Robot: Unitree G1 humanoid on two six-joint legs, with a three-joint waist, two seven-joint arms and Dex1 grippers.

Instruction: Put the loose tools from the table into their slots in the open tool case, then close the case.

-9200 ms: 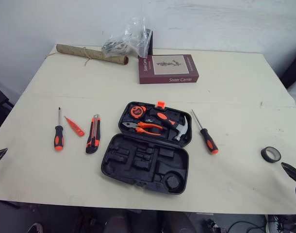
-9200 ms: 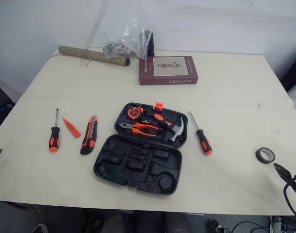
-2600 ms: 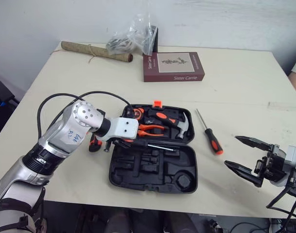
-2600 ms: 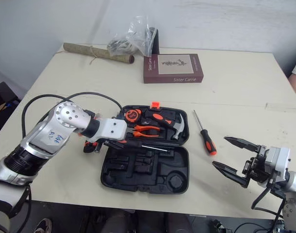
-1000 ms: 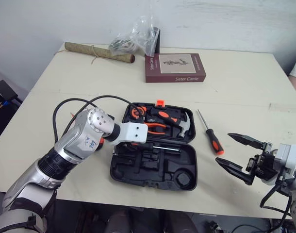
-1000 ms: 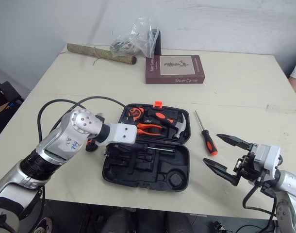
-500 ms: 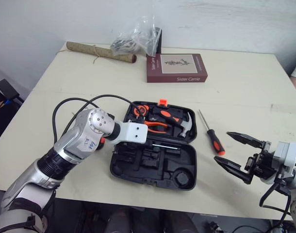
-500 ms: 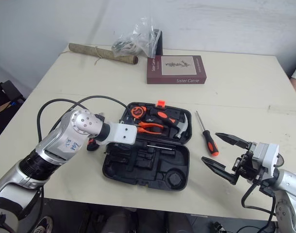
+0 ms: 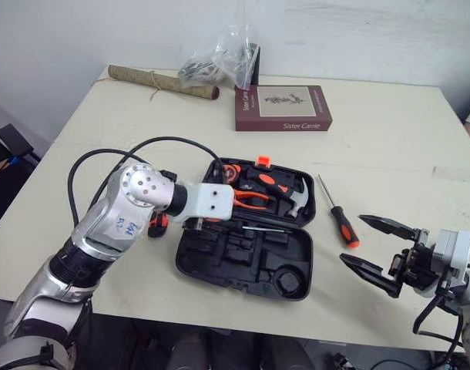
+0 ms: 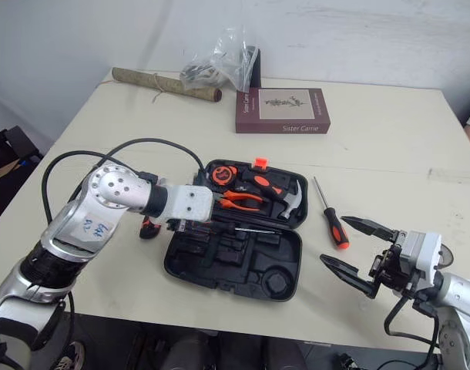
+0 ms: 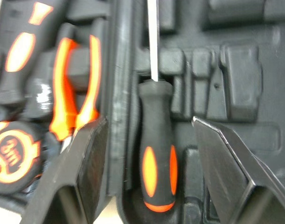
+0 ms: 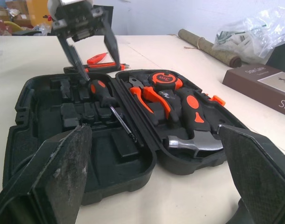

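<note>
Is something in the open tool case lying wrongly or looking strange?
Perhaps the screwdriver in the front half of the case, beside the hinge. In the right wrist view its handle seems to rest on the moulded ribs, not sunk into a slot. The left gripper stands open around it. Nothing else stands out.

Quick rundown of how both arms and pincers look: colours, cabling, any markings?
Left arm: silver metal shells with a round joint cap, blue handwritten marks on one shell, a black cable looping outside, white boxy wrist. Left pincer: two flat black fingers tapering to points. Right arm: silver, white boxy wrist, thin black cable beneath. Right pincer: same black pointed fingers.
</note>
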